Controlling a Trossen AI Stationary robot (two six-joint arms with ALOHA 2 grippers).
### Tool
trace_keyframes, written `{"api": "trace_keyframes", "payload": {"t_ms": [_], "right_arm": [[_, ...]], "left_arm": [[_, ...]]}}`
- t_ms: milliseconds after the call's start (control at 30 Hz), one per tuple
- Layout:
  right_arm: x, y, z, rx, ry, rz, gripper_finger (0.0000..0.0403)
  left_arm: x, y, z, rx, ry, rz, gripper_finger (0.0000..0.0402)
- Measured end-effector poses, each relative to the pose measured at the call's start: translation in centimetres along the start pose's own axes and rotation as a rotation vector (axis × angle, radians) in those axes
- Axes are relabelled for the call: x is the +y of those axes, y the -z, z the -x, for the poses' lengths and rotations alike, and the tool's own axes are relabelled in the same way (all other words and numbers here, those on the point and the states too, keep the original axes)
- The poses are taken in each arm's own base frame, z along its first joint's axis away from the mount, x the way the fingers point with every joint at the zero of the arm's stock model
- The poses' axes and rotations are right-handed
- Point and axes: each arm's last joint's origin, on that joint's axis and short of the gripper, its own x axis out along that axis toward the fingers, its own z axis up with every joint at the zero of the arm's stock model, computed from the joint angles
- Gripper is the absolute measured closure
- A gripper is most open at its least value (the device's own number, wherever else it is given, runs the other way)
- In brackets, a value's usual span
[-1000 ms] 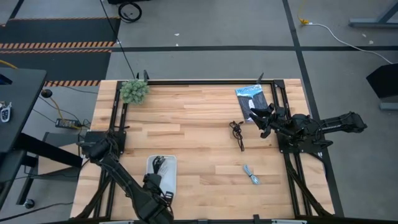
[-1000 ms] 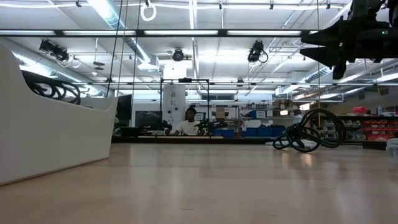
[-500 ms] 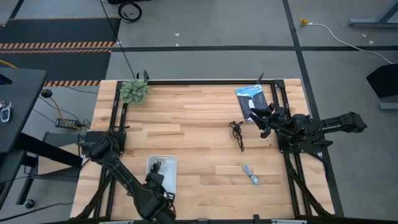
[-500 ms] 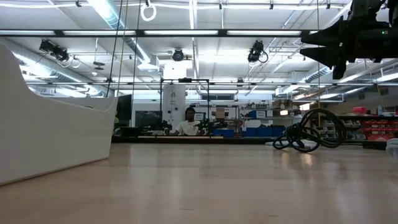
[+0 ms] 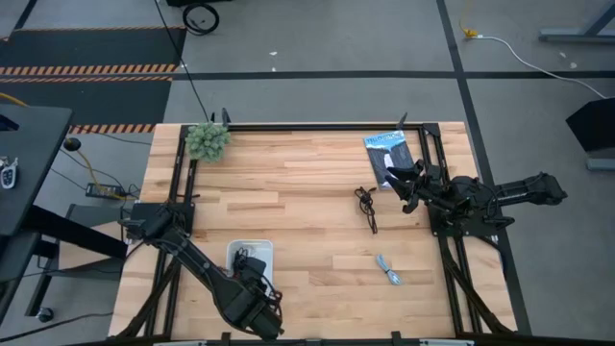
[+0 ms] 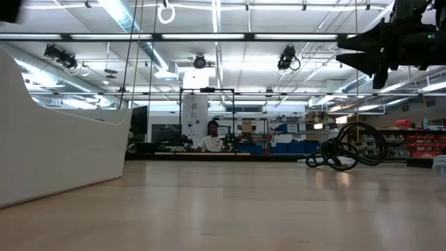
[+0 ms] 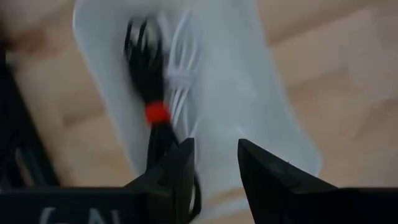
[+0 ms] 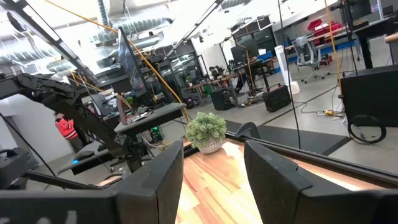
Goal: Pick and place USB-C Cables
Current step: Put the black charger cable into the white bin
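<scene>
A white tray (image 5: 233, 252) stands at the table's near left. In the left wrist view the tray (image 7: 249, 74) holds a black cable with a red band (image 7: 152, 112) and a white-grey cable (image 7: 180, 81), lying on its floor. My left gripper (image 5: 254, 286) hovers open over the tray's near end (image 7: 214, 162). A black coiled cable (image 5: 366, 207) lies on the wood right of centre and also shows in the low view (image 6: 348, 146). A light blue-grey cable (image 5: 389, 271) lies nearer the front. My right gripper (image 5: 399, 181) is open (image 8: 211, 162) and held above the table beside the black cable.
A flat dark blue-and-white packet (image 5: 389, 154) lies at the far right, just beyond the right gripper. A small green plant (image 5: 207, 140) stands at the far left corner. Black frame rails (image 5: 307, 126) run along the table's edges. The tray's white wall (image 6: 56, 153) fills the low view's left.
My left gripper has moved slightly away from the table's near edge and a little to the right. The black cable loops that showed above the tray's wall in the low view have dropped out of sight into the tray. The right arm has kept still.
</scene>
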Motion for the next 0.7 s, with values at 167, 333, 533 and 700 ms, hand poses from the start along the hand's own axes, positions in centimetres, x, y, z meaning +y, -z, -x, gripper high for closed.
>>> {"api": "trace_keyframes", "payload": {"t_ms": [167,333,533,700], "right_arm": [[0.0,0.0,0.0,0.0,0.0,0.0,0.0227],[0.0,0.0,0.0,0.0,0.0,0.0,0.0227],[0.0,0.0,0.0,0.0,0.0,0.0,0.0227],[0.0,0.0,0.0,0.0,0.0,0.0,0.0227]], "left_arm": [[-1.2,-1.8,-0.2,-0.182,0.101,-0.116,0.0269],[-3.5,-4.1,-0.3,-0.34,0.226,-0.353,0.0269],[-5.9,-7.4,-0.4,-0.494,0.289,-0.599,0.0269],[-7.0,-10.5,-0.5,-0.584,0.282,-0.744,0.0269]]}}
